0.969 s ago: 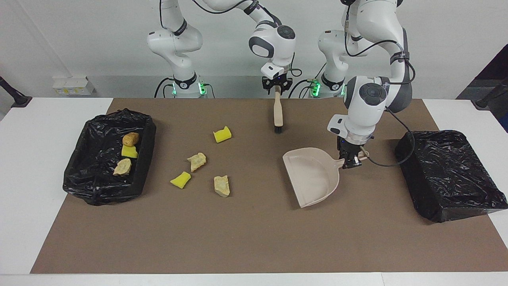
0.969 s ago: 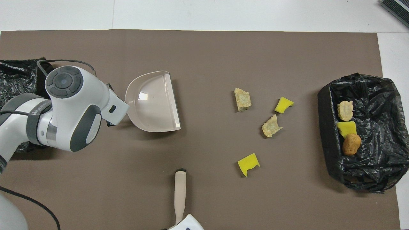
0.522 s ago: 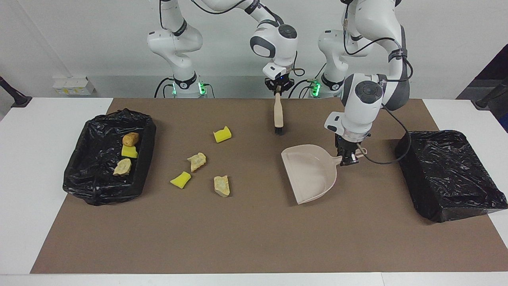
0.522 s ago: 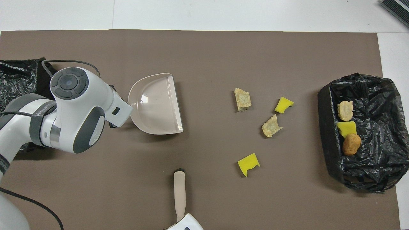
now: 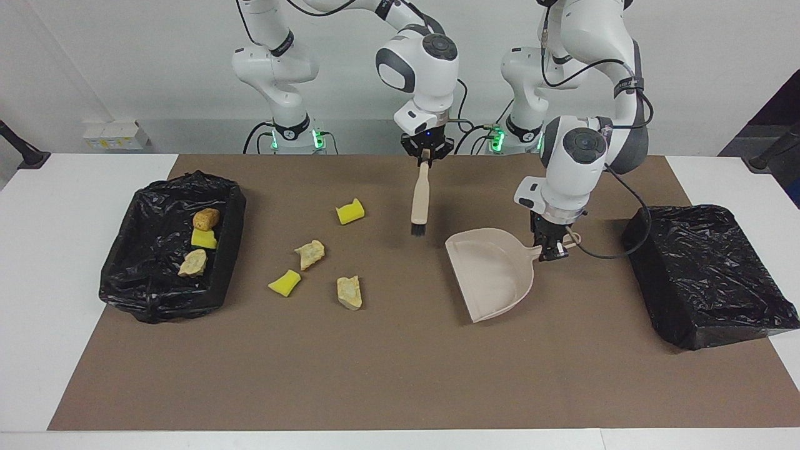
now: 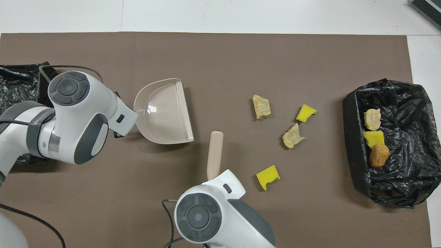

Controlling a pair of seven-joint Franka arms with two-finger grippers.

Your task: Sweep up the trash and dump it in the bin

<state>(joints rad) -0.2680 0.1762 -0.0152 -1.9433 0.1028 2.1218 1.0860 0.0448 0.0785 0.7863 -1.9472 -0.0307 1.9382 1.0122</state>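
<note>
Your right gripper (image 5: 425,152) is clamped on the brush (image 5: 419,199), which hangs bristles-down over the brown mat (image 5: 400,375), nearer the robots than the dustpan (image 5: 494,275). Your left gripper (image 5: 551,251) is clamped on the dustpan's handle. From the dustpan toward the right arm's end, four trash chunks (image 5: 310,253) lie loose on the mat, then three sit in the black-lined bin (image 5: 156,300).

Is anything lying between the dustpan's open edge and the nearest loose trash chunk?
Nothing; the brush is off to the robots' side, hanging from the right gripper over bare mat; overhead, nothing lies between dustpan and beige chunk.
</note>
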